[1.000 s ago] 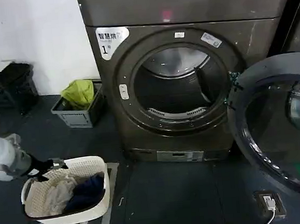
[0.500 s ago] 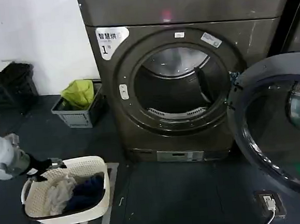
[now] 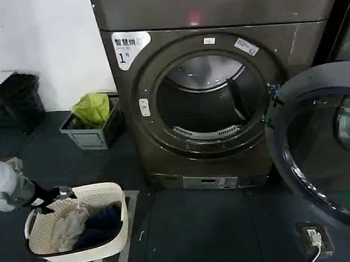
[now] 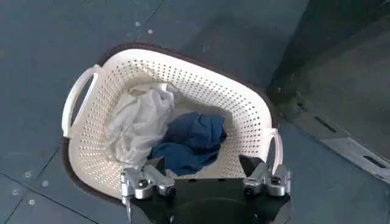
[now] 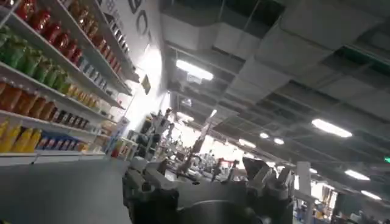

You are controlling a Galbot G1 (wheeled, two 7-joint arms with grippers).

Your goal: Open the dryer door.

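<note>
Though partly cropped, dryer door [image 3: 322,150] open.

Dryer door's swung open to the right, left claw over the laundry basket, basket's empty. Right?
Not quite: the laundry basket holds white and blue clothes, as the left wrist view shows. The dryer door is swung open to the right, and the left claw is over the basket.

Your head camera looks forward and down at the dryer [image 3: 203,104] from a short way off, taking in the floor before it. Your left wrist camera looks straight down, close over the laundry basket [image 4: 244,109], which the head view also shows at lower left [image 3: 104,194]. Your right wrist camera tilts upward toward ceiling lights [image 5: 195,70] and distant shelves [image 5: 55,79].
</note>
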